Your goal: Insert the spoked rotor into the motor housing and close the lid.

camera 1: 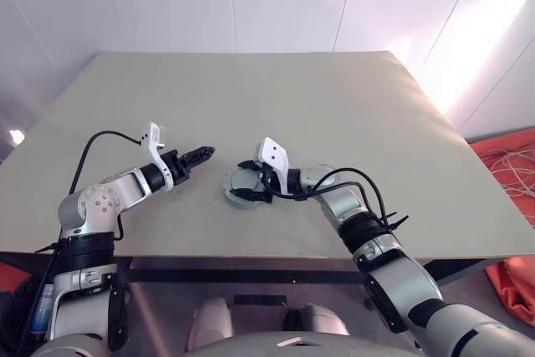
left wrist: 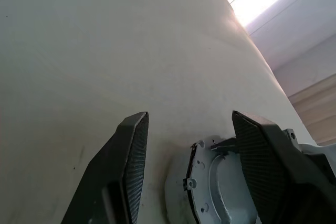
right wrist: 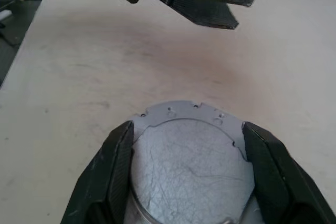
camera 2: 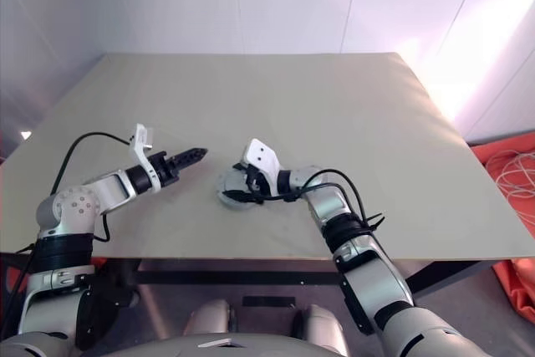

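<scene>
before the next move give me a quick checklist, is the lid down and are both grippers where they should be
1. Lid down flat on the motor housing: ok, plain face up.
2. Spoked rotor inside: cannot tell, covered by the lid.
3. Right gripper astride the lid, fingers on either side: ok; real contact cannot tell.
4. Left gripper empty, fingers apart, off to the housing's side above the table: ok.
5. Lid fully latched: cannot tell.
</scene>
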You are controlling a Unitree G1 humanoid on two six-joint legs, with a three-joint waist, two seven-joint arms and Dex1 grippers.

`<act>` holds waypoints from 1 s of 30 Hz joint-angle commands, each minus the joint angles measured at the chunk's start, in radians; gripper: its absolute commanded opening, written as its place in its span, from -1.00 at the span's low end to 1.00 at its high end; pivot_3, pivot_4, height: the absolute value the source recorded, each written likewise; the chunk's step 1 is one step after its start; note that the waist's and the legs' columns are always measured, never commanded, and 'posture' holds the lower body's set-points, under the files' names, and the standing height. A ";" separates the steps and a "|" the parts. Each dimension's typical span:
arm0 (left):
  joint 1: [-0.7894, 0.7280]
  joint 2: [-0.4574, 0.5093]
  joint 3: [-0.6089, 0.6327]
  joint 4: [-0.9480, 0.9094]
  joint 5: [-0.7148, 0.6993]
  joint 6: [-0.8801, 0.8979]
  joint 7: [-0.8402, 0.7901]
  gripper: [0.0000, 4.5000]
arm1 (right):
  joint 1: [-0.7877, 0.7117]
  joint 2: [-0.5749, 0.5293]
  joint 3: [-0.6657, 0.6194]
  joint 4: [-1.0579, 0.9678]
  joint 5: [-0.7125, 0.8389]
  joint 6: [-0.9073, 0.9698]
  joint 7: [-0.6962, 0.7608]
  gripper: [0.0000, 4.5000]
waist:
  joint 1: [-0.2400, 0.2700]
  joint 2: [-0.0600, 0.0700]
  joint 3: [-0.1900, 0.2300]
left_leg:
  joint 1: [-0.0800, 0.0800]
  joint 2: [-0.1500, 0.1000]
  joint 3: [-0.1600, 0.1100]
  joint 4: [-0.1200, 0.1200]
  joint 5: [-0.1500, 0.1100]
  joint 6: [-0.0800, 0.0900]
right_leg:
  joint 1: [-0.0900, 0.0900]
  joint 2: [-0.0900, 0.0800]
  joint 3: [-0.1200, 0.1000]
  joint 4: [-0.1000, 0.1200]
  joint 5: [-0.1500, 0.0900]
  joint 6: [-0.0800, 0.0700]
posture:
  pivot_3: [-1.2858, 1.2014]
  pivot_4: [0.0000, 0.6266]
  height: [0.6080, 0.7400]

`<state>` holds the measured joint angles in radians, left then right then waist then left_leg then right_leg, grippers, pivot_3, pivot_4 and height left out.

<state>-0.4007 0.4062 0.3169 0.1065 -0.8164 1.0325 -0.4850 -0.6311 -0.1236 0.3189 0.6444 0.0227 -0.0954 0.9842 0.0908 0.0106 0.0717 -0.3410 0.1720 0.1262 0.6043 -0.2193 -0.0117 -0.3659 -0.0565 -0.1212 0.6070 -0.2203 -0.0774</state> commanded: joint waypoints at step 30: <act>-0.021 -0.153 -0.018 0.065 -0.035 0.112 0.058 -0.80 | 0.000 -0.077 0.061 -0.060 -0.056 0.112 0.072 0.40 | 0.006 0.000 0.000 | -0.002 -0.001 0.000 -0.003 -0.001 0.003 | -0.002 -0.001 0.000 -0.004 -0.001 0.000 | 0.03 -1.00 1.00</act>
<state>-0.4014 0.2606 0.3006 0.1813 -0.8297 1.1235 -0.4214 -0.6492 -0.1723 0.3578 0.5658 0.0023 -0.0127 1.0474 0.0972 0.0110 0.0718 -0.3431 0.1704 0.1264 0.6011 -0.2208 -0.0090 -0.3675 -0.0572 -0.1211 0.6027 -0.2211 -0.0773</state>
